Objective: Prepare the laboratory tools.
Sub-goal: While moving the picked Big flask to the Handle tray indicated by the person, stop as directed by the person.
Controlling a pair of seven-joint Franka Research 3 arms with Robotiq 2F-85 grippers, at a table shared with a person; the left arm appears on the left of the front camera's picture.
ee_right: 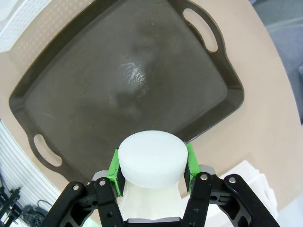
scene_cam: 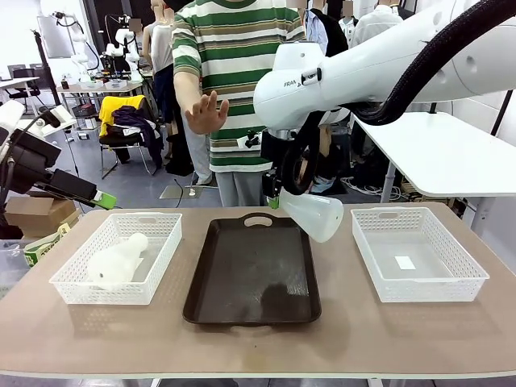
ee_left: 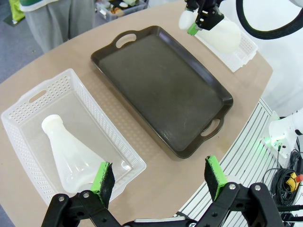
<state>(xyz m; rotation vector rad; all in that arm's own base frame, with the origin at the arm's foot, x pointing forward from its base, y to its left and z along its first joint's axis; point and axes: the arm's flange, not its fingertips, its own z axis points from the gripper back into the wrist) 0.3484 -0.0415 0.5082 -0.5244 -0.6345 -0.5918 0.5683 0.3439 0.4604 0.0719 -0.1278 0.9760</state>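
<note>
One frosted white conical flask [scene_cam: 316, 214] hangs tilted above the far right corner of the dark brown tray [scene_cam: 250, 278]. My right gripper [scene_cam: 276, 196] is shut on its neck. The right wrist view looks down past the flask's white top [ee_right: 151, 158], clamped between the green pads [ee_right: 115, 166] of the right gripper [ee_right: 151, 165], onto the tray [ee_right: 118, 80]. A second flask [scene_cam: 117, 262] lies on its side in the left mesh basket [scene_cam: 76, 292]. My left gripper [ee_left: 158, 175] hovers open, high above the flask [ee_left: 71, 156] in that basket, near the table's edge.
A second white mesh basket [scene_cam: 419, 290] stands right of the tray with a small white label inside. A person in a striped shirt stands at the far side with one hand [scene_cam: 205, 113] raised. The left arm's gripper [scene_cam: 95, 197] is off the table's left end.
</note>
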